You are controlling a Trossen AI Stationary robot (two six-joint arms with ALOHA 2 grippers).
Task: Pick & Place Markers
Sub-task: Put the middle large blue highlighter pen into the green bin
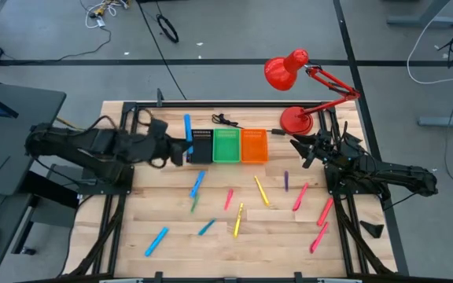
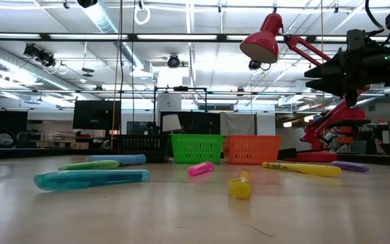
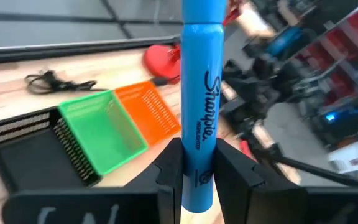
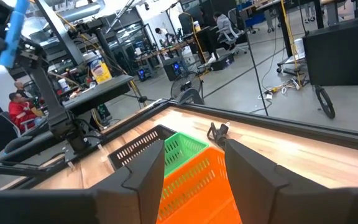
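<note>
My left gripper [image 1: 181, 151] is shut on a blue marker [image 3: 199, 93] and hovers at the left edge of the black bin [image 1: 201, 146]. Beside that bin stand a green bin [image 1: 227, 145] and an orange bin [image 1: 254, 145] in a row at the table's far side. Several more markers lie flat on the wood, among them a blue one [image 1: 198, 183], a yellow one [image 1: 261, 190] and a pink one [image 1: 300, 196]. My right gripper [image 1: 299, 149] waits open to the right of the orange bin, holding nothing. My left gripper pinches the blue marker near one end [image 3: 197, 171] between its two fingers, one finger on each side of the barrel. The rest of the marker juts out past the fingertips. It is lifted clear of the table and of the bins.
A red desk lamp [image 1: 293, 118] stands at the far right, its arm and shade reaching over the far edge. A black cable [image 1: 226, 120] lies behind the bins. Loose markers are scattered over the middle and near right of the table.
</note>
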